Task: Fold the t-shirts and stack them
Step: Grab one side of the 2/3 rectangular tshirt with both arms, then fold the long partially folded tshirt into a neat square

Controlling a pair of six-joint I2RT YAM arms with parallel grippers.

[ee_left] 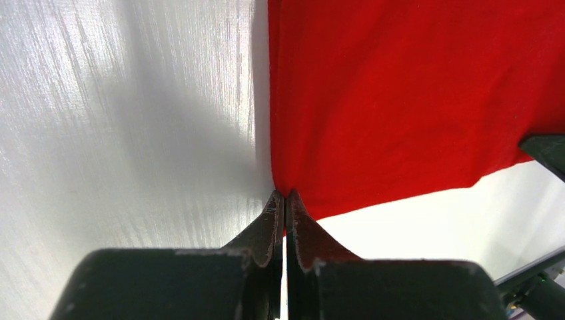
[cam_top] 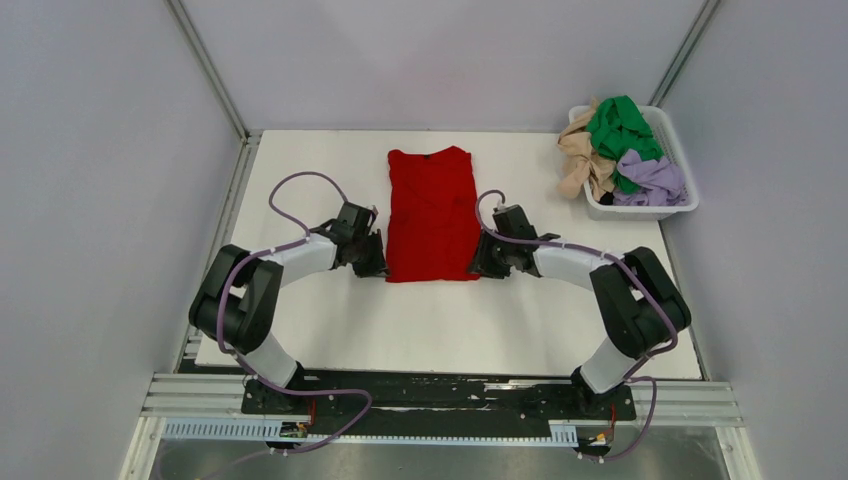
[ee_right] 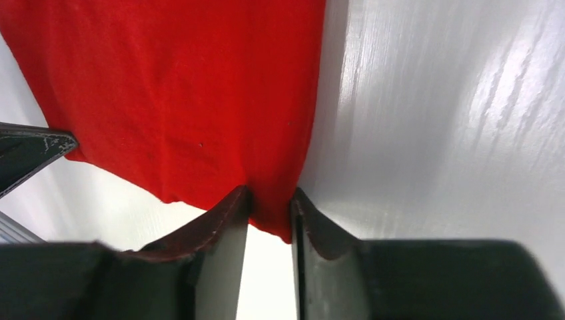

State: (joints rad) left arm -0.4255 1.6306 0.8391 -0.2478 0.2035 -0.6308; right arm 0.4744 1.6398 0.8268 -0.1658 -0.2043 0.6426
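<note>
The red t-shirt lies flat on the white table as a long strip, sleeves folded in and collar at the far end. My left gripper sits at its near left corner; in the left wrist view the gripper is shut, pinching the edge of the red t-shirt. My right gripper is at the near right corner. In the right wrist view the gripper has its jaws still apart, with the corner of the red t-shirt between them. Green, beige and lavender t-shirts lie crumpled together.
A white plastic basket at the table's far right corner holds the crumpled shirts, the beige one hanging over its left rim. Grey walls close in the table on three sides. Bare white table stretches between the shirt and the arm bases.
</note>
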